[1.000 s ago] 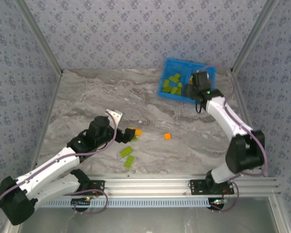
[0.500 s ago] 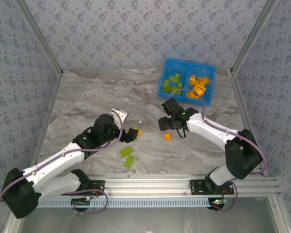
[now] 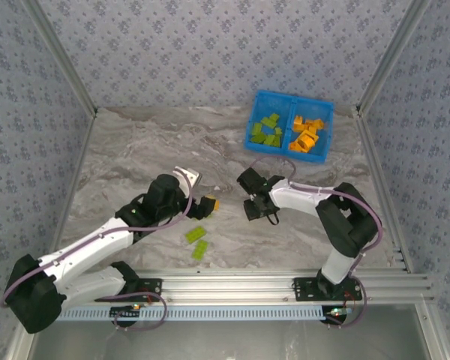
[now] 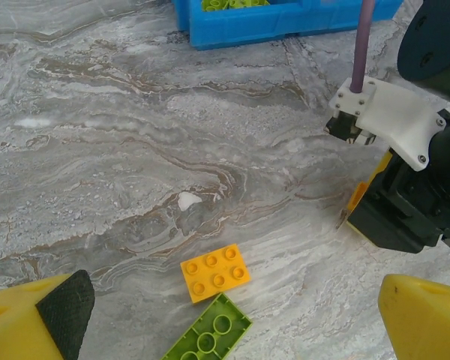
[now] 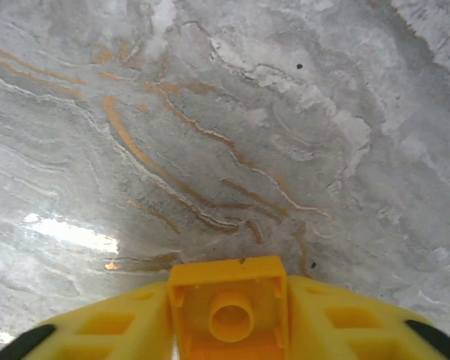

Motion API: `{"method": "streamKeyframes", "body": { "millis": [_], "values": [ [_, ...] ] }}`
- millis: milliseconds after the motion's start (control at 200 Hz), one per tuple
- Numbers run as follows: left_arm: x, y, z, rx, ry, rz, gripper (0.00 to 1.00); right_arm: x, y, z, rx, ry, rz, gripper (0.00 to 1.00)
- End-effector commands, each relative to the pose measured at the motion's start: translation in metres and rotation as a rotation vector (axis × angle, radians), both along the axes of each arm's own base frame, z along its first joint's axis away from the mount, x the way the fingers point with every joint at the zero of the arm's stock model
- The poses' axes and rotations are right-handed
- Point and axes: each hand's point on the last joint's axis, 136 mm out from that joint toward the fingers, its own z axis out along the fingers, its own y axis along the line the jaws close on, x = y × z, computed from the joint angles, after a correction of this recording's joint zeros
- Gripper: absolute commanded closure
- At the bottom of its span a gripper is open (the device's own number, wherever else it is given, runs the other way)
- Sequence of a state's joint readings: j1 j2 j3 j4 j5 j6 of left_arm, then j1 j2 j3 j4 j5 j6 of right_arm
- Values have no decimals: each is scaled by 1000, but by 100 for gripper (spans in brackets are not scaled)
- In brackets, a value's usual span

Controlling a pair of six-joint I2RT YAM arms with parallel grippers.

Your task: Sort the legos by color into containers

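Found right gripper (image 3: 256, 204) clenched on a small orange brick (image 5: 229, 300), hollow underside turned toward the wrist camera, low over bare table (image 3: 135, 150) near centre. Cannot tell whether lifted clear or resting on the surface.

Found left gripper (image 3: 201, 201) released, fingers (image 4: 424, 319) spread wide, hovering above a six-stud orange brick (image 4: 214, 272). Noted a green brick (image 4: 208, 334) against that brick's near corner. Logged two loose green bricks (image 3: 195, 234) toward the arm bases; cannot tell whether the wrist-view one counts among them.

Located tray (image 3: 289, 155) at the far right of the table, well apart from both grippers. Confirmed green pieces in the left compartment (image 3: 266, 129) and orange in the right compartment (image 3: 307, 135).

Judged step in hand: carry of the small orange brick to the right compartment, with four or so pieces left outside the tray.

Hazards from here:
- Loss of the small orange brick in transit. Cause: hold on a tilted piece near the fingertips, with little pad contact.
- Misplacement into the left compartment. Cause: early release on an approach across the green side.
- Mixed pickup on the left. Cause: wide fingers closing on the six-stud orange brick and the touching green one together, sending green in with orange or scattering both.
- Contact between arms. Cause: both grippers working near each other at centre, right one plainly close in the left wrist view.
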State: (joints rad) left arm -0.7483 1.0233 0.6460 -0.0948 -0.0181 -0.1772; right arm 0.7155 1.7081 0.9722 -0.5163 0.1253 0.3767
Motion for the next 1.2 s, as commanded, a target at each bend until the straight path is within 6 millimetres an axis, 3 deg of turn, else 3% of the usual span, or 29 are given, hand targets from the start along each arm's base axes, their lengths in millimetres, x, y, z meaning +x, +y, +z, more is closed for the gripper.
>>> {"method": "streamKeyframes", "body": {
  "millis": [0,130,290,460,580,675,745,770,909,1054,1194],
  "values": [
    [5,-10,23,-55,-38,-6,1,-7,-13,-6,-32,8,-35,63],
    [7,-13,25,-55,-37,-11,1,-1,-10,27,45,-84,-43,65],
    [7,-19,30,-66,-44,-33,1,18,-18,94,135,-303,-89,65],
    [7,-23,36,-80,-61,-50,1,59,-59,161,180,-553,-238,64],
    [6,-25,37,-83,-61,-55,1,105,-104,188,201,-667,-391,63],
    [3,-23,36,-80,-52,-54,1,146,-137,191,191,-673,-485,63],
    [0,-21,36,-82,-45,-49,1,175,-153,178,161,-628,-529,64],
    [-1,-20,36,-81,-43,-45,1,190,-157,187,170,-642,-542,64],
    [-5,-12,28,-63,-5,-12,1,244,-178,155,132,-553,-617,64],
    [-8,-2,24,-48,22,30,1,279,-195,119,108,-468,-671,63],
    [-6,14,17,-9,52,117,1,294,-198,110,100,-425,-671,51]
  ]
}}
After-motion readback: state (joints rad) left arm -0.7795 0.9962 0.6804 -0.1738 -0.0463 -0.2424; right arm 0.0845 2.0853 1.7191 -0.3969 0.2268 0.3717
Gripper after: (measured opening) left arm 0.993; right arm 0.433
